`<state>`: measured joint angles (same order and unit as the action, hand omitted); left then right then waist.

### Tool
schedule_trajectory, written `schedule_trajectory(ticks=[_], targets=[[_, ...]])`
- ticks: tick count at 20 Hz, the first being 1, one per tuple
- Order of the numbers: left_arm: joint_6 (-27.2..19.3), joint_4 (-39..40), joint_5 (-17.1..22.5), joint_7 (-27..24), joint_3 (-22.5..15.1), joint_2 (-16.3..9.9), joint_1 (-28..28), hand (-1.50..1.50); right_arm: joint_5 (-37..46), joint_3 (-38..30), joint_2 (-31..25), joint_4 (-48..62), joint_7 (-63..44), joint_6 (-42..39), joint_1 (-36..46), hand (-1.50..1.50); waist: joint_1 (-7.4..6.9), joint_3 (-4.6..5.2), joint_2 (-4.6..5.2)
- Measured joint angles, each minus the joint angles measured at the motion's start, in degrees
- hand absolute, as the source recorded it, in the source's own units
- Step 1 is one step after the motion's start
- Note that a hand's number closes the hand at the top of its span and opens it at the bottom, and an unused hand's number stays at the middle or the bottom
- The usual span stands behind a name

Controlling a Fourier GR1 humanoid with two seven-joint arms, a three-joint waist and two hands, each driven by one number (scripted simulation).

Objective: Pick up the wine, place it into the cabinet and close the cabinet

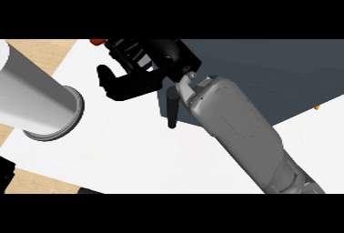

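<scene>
Basically one arm fills the view: the grey right forearm [242, 132] comes in from the lower right and runs diagonally up toward top centre, ending in the black right hand [144, 63] near the upper edge. The hand sits over the white table [134, 150], right at the border where the white meets a dark slate panel [275, 73] that takes up the upper right. Hand state: cannot tell. Its black parts overlap each other and run up against the top edge, so it isn't clear whether it is open or closed, or whether it has hold of anything. Wine: no bottle shape can be made out. A small red bit [98, 42] pokes in at the top edge, just left of the hand and touching or nearly touching it; can't say whether that is the wine. At far left a big white cylinder [33, 98] with a flared grey rim stands upright, rim end down, close to the camera and well apart from the hand. Light wood [47, 52] shows behind it at upper left and again at the lower left corner past the table's edge. A tiny orange mark [317, 107] sits at the right, on the lower border of the dark panel.
</scene>
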<state>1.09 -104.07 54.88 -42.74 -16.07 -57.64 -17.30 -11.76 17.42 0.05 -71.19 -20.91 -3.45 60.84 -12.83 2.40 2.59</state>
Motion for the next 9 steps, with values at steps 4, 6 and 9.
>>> schedule_trajectory(ticks=[4, 6, 9], targets=[[-0.2, 0.4, 0.0, -0.2, 0.0, 0.4, -0.4, 1.50, -1.7, 0.6, 0.0, 2.0, 2.4, -0.6, 0.7, 1.50, 0.78, 0.13, -0.42], [-0.2, 0.6, 0.0, -0.3, 0.0, 0.5, -0.6, 1.50, -2.3, 0.9, 0.0, 2.9, 3.8, -0.9, 1.0, 1.50, 1.18, 0.18, -0.57], [-0.2, 0.9, -0.1, -0.5, 0.1, 0.7, -0.7, 1.50, -3.0, 1.4, 0.0, 4.1, 5.7, -1.4, 1.4, 1.50, 1.67, 0.20, -0.77]])
